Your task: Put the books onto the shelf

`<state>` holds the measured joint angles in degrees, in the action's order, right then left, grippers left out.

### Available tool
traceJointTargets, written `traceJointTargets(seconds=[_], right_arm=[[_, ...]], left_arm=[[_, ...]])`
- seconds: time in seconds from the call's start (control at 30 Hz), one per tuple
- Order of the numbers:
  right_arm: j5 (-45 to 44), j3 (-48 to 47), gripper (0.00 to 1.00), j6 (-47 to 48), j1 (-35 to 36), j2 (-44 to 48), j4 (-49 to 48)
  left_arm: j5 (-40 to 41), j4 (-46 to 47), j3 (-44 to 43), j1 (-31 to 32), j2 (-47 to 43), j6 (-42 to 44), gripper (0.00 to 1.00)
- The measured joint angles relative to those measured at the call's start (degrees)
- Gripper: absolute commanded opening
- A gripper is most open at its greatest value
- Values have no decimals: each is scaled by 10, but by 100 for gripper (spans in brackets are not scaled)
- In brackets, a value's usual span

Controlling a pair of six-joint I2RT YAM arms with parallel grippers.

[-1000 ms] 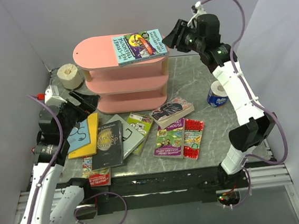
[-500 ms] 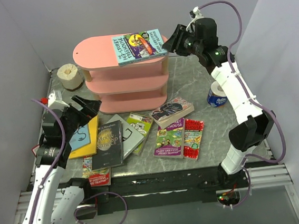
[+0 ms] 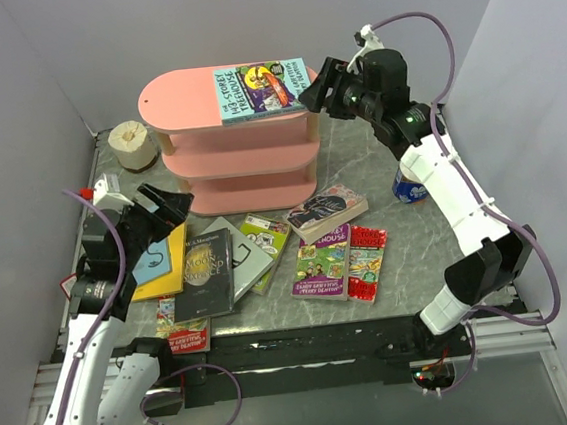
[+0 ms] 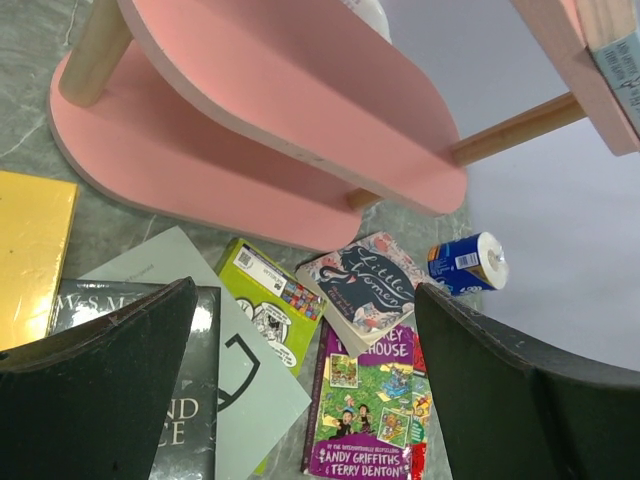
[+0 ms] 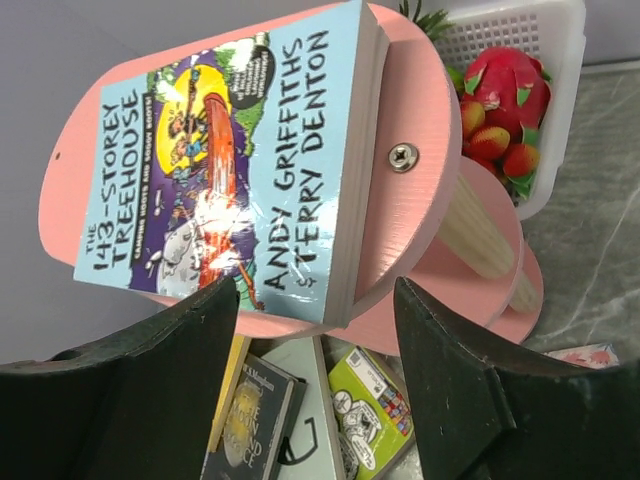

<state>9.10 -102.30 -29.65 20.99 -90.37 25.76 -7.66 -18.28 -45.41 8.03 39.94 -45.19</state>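
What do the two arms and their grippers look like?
The left arm and right arm have white links and black joints. A thin purple cable loops along each. The left gripper and right gripper have broad black fingers.

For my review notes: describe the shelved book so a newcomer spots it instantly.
Find the pink three-tier shelf at the back of the table. On its top board's right end lies a light blue paperback, The 143-Storey Treehouse. Every other book lies down on the table.
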Motion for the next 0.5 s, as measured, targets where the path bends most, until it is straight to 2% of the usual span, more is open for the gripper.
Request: traceJointTargets(seconds=[0.23, 0.37, 0.5], right_arm=[[-21, 4, 71, 7, 0, 7, -2], [-25, 5, 65, 8, 0, 10, -5], [-26, 6, 64, 8, 0, 15, -22]], left_arm=[[0, -2, 12, 0, -5, -1, 96], [0, -1, 13, 0, -11, -1, 96], [0, -1, 13, 0, -12, -1, 96]])
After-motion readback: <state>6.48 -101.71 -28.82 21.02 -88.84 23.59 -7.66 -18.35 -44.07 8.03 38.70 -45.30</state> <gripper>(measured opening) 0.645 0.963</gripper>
